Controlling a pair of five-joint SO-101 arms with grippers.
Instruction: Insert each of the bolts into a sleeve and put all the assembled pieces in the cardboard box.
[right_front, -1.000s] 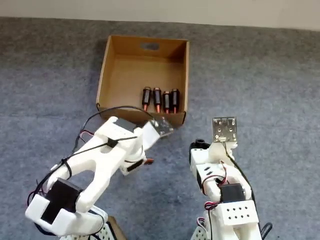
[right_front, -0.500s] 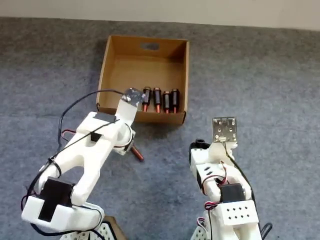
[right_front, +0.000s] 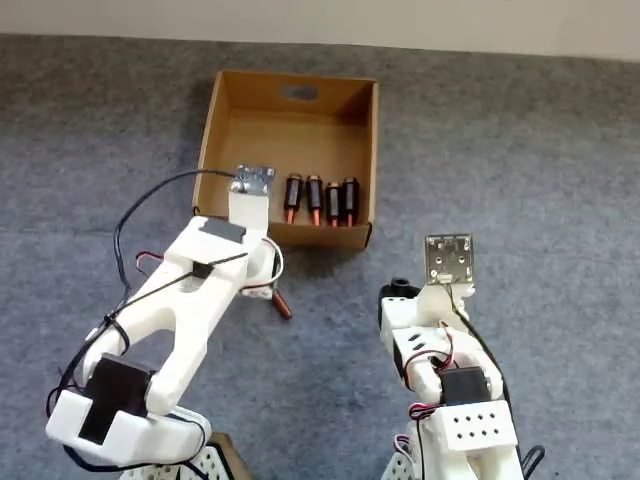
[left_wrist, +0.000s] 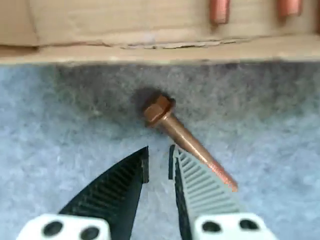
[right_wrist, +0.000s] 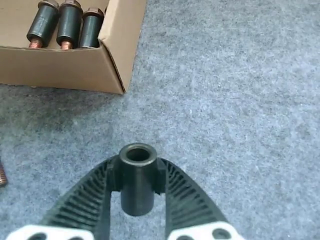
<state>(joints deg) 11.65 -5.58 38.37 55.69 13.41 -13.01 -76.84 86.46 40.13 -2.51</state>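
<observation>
Left pincer (left_wrist: 159, 162) a slit apart and empty beside the bolt (left_wrist: 186, 146); right pincer (right_wrist: 136, 166) clenched on a sleeve (right_wrist: 136, 195).
Flat on the grey carpet (left_wrist: 60, 115), the copper bolt runs slantwise along the outer side of the left pincer's pale finger (left_wrist: 200, 192), its hex head just ahead of the tips, and past the head rises the near wall of the cardboard box (left_wrist: 150, 50). The right pincer's black fingers hold the dark sleeve with its open bore facing the wrist camera. Well ahead of them is a corner of the box, where four assembled pieces (right_front: 320, 200) lie side by side.
</observation>
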